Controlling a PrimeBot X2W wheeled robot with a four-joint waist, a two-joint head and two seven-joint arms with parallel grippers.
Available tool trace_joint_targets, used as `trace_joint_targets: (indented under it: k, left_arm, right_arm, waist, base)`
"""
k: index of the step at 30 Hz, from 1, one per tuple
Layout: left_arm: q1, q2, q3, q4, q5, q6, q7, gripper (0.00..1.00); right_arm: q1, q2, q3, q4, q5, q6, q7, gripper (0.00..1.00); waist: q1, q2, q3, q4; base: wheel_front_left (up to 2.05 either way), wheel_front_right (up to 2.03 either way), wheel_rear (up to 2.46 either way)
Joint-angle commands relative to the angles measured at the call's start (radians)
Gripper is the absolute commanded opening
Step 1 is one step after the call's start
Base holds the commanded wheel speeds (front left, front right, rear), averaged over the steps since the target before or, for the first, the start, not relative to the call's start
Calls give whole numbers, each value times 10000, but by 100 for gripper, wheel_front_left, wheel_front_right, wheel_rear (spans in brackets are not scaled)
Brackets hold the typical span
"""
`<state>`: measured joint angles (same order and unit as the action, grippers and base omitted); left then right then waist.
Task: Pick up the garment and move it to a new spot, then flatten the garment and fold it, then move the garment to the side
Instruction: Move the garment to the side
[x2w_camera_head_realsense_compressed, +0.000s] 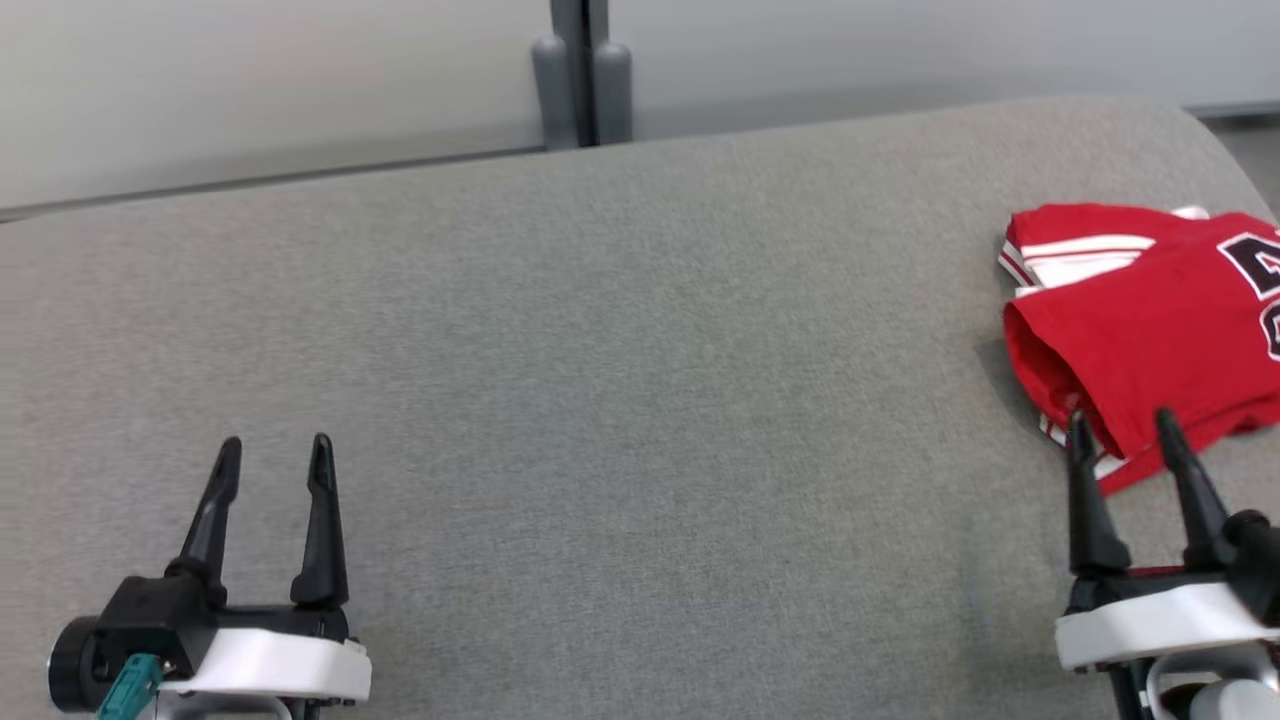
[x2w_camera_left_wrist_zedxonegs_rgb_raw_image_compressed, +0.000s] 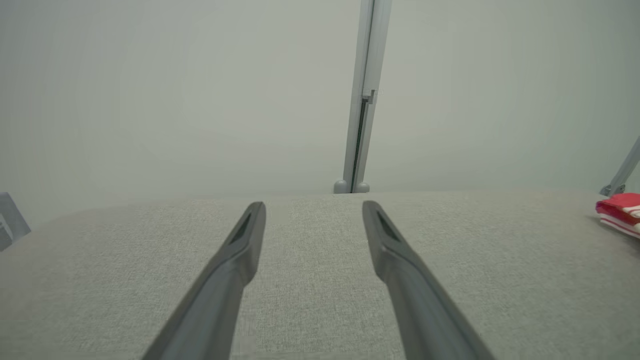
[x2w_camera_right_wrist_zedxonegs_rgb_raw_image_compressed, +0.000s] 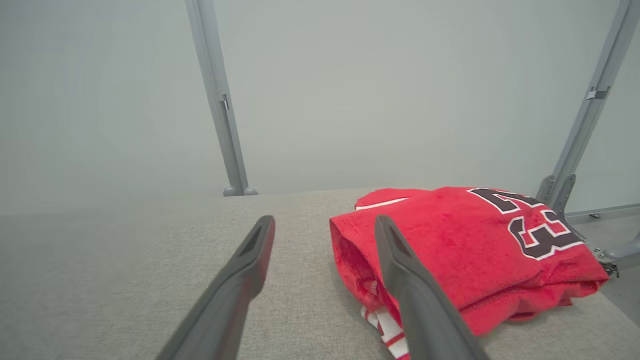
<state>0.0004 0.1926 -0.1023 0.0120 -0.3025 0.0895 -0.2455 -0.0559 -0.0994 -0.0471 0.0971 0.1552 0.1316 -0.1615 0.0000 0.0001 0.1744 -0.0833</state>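
Note:
The garment (x2w_camera_head_realsense_compressed: 1140, 320) is a red jersey with white stripes and dark numbers, folded into a bundle at the right end of the grey table (x2w_camera_head_realsense_compressed: 600, 350). It also shows in the right wrist view as the garment (x2w_camera_right_wrist_zedxonegs_rgb_raw_image_compressed: 470, 250) and at the far right edge of the left wrist view (x2w_camera_left_wrist_zedxonegs_rgb_raw_image_compressed: 620, 210). My right gripper (x2w_camera_head_realsense_compressed: 1122, 425) is open just in front of the bundle's near edge, fingers apart with nothing between them (x2w_camera_right_wrist_zedxonegs_rgb_raw_image_compressed: 325, 225). My left gripper (x2w_camera_head_realsense_compressed: 275, 450) stands open over bare cloth at the lower left, also empty (x2w_camera_left_wrist_zedxonegs_rgb_raw_image_compressed: 312, 207).
A grey upright post (x2w_camera_head_realsense_compressed: 582, 70) stands behind the table's far edge against a pale wall. Slanted metal struts (x2w_camera_right_wrist_zedxonegs_rgb_raw_image_compressed: 580, 150) rise beyond the table's right end, close to the garment. The table's right corner is rounded (x2w_camera_head_realsense_compressed: 1200, 130).

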Motion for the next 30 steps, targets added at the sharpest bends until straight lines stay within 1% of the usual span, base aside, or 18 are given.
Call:
trace_joint_targets:
  k: [1,8,12,17,21,30]
  left_arm:
    - [110,-11,6,25,-55,61,37,100]
    - [569,-2,-30,132,-105,223,227,100]
    - [965,53,-108,245,-52,271,367,100]
    - [1430,204,-180,188,-9,296,498,100]
    - [1674,297,-298,243,13,204,584,100]
    - [1931,429,-423,492,20,203,713,100]
  right_arm:
    - [151,33,32,-141,-31,-18,66,100]
    - [916,135,539,-994,44,-18,711,100]
    - [1426,152,784,-1258,83,-18,999,100]
    - [2024,206,800,-1630,54,-18,1223,100]
    - [2459,236,676,-1885,-9,-18,1409,100]
    - [3193,274,436,-2286,0,-18,1664,100]
  waist:
    - [0,-1,-447,394]
    - [0,-1,-1111,972]
    - [0,-1,-1763,1291]
    - [0,-1,-2237,1504]
    - [0,-1,-2550,1535]
    - [0,-1,-2965,1385]
  base:
    - [0,0,0]
    - [0,0,0]
    - [0,0,0]
    - [0,0,0]
    - [0,0,0]
    - [0,0,0]
